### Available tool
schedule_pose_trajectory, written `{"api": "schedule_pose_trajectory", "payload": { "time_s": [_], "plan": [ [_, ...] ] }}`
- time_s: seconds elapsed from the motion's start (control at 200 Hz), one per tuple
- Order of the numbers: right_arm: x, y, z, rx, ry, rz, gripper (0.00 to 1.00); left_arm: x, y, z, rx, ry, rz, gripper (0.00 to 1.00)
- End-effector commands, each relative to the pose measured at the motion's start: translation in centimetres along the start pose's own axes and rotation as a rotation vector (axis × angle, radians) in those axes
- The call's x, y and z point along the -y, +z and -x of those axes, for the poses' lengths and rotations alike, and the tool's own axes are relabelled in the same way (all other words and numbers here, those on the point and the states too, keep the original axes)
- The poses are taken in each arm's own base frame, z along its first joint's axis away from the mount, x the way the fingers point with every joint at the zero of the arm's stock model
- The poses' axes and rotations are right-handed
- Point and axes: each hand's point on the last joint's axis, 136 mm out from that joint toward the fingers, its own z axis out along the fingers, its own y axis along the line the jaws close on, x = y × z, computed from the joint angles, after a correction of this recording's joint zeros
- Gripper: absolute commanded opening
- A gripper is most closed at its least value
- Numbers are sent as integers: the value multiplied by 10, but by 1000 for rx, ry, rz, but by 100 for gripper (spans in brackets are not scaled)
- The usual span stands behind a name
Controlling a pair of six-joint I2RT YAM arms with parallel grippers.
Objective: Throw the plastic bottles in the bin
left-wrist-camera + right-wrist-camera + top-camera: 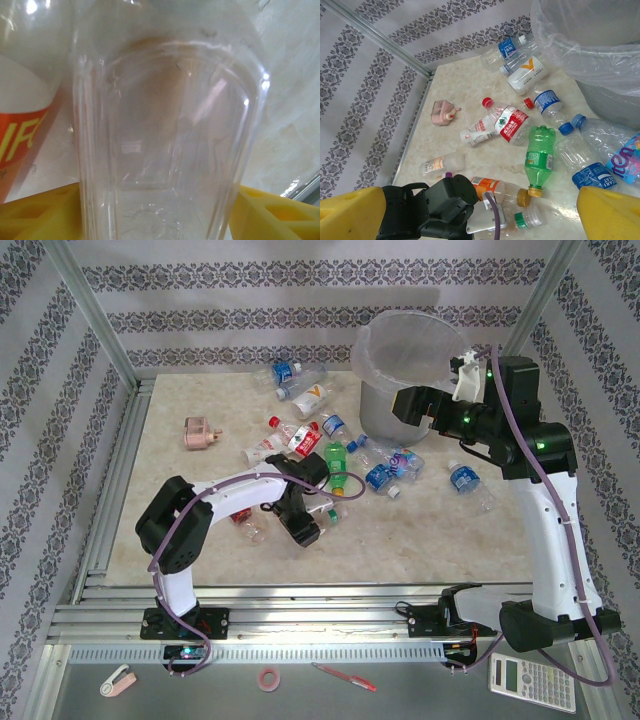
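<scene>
Close up, a clear plastic bottle [165, 125] lies between the yellow fingers [35, 215] of the left gripper [160, 220], on the table [450, 530] well out to the near left of the bin [385, 400]. The jaws stand on either side of its ribbed body, probably to take it across the belly, where a round bottle is least likely to squirt out. Whether they already press on it I cannot tell. An orange-labelled bottle [20, 135] lies just beside it on the side toward the bin, close enough that it may get nudged.

The other plastic bottles [512, 125] lie scattered on their sides left of the bin and along its near side, some touching. None is seen inside the bin. The right gripper [480, 215] hangs high beside the bin's rim with its jaws wide apart and empty, likely parked out of the way of the pile.

The gripped bottle's cap and label are cut off in the left wrist view. The bin's crumpled plastic bag [580, 45] and cloudy wall hide whatever it holds. A pinkish boxy object [200, 432] sits far left of the bin.
</scene>
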Motion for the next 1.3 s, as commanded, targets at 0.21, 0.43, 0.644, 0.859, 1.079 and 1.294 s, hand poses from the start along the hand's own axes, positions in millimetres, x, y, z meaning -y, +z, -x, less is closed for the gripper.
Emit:
{"api": "schedule_pose_trajectory", "payload": {
  "time_s": [0.21, 0.43, 0.644, 0.859, 1.079, 1.294],
  "plan": [
    [-7, -1, 0, 7, 3, 30, 98, 9, 12, -5, -13, 9, -21, 54],
    [-6, -2, 1, 15, 8, 25, 98, 12, -5, 2, 60, 4, -21, 48],
    [-7, -2, 2, 18, 17, 29, 98, 20, -35, 15, 179, 10, -35, 46],
    [-10, -4, 4, 25, 24, 39, 98, 25, -71, 28, 313, 14, -32, 43],
    [-12, -4, 4, 25, 46, 49, 98, 28, -120, 45, 487, 18, -3, 42],
    [-15, 2, -1, 2, 76, 83, 98, 33, -179, 67, 668, 18, 9, 42]
  ]
}}
